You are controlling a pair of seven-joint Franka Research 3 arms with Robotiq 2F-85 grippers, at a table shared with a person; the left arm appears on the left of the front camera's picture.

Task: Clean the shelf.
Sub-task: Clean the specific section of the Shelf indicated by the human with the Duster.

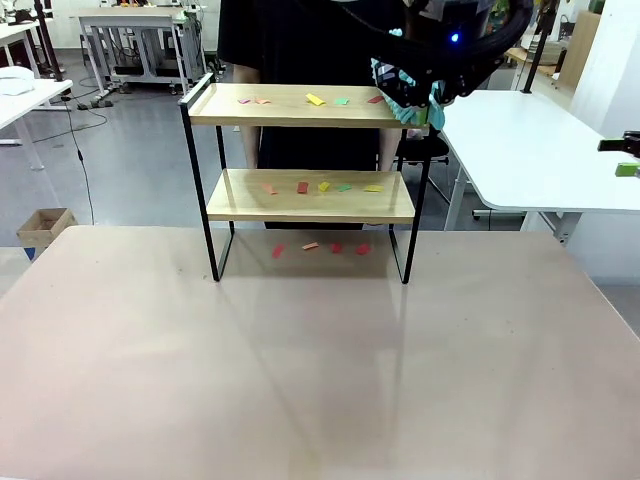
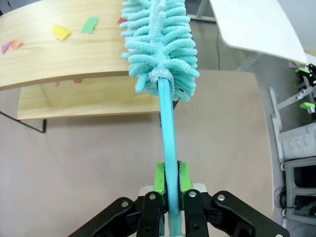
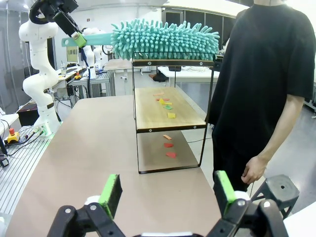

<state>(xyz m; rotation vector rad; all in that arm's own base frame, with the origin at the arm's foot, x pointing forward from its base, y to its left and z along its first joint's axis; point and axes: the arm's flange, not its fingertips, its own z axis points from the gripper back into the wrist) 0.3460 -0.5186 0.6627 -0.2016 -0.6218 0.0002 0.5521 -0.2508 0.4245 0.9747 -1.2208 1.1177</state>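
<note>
Left pincer (image 2: pixel 171 174) tight on duster (image 2: pixel 159 44) handle

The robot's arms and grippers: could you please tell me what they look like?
The left arm is built of rounded white segments. The left gripper has black links with silver pivot bolts and bright green pads on its jaws. The right gripper looks the same, black with green facings. By the left wrist run black cables, and a small blue light glows.

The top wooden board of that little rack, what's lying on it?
Small coloured paper scraps lie along the top board. The fluffy turquoise duster covers its right end, so anything beneath it is hidden.
</note>
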